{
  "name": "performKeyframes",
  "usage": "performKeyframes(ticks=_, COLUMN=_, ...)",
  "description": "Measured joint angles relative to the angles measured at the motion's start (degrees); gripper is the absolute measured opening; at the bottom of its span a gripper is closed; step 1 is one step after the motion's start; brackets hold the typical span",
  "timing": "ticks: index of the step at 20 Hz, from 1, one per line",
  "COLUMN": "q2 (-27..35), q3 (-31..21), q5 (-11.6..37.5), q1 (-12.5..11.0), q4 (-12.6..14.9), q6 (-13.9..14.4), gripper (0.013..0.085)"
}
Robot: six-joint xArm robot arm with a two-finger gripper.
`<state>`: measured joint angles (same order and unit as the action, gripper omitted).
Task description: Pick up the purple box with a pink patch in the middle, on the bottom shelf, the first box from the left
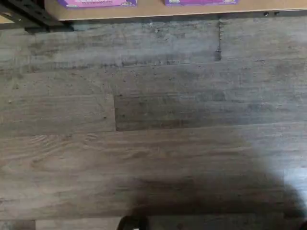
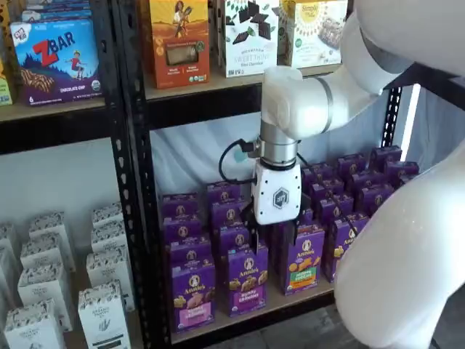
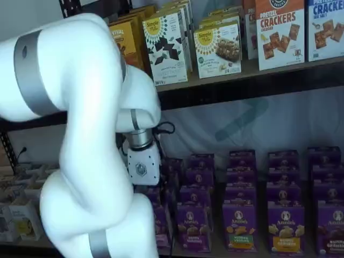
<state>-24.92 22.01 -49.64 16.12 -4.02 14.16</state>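
Note:
The purple box (image 2: 192, 294) with the pink band stands upright at the front left of the bottom shelf (image 2: 290, 304), first in its row. My gripper (image 2: 272, 236) hangs in front of the purple boxes, up and to the right of that box and apart from it. Purple shows between its two black fingers (image 2: 252, 229), so it is open and empty. In a shelf view its white body (image 3: 141, 167) shows beside my arm, which hides part of the pink-band box there. The wrist view shows the shelf's tan front edge (image 1: 158, 12) and the feet of two purple boxes (image 1: 96, 2).
A purple box with orange lettering (image 2: 247, 280) and one with a green patch (image 2: 304, 269) stand right of the pink-band box, with more purple rows behind. A black perforated upright (image 2: 138, 182) borders the rack. White boxes (image 2: 102, 291) fill the left rack's bottom shelf. Grey wood floor (image 1: 153, 124) lies below.

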Motion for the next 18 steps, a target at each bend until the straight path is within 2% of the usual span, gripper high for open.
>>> performKeyframes(ticks=10, q2=6.49, q3=0.75, q5=5.44, q1=1.50, q4=1.46, q6=2.20, gripper=0.0850)
performKeyframes(ticks=18, q2=11.80, q3=1.67, q5=10.07, q1=2.54, q4=1.35, q6=2.99, gripper=0.0850)
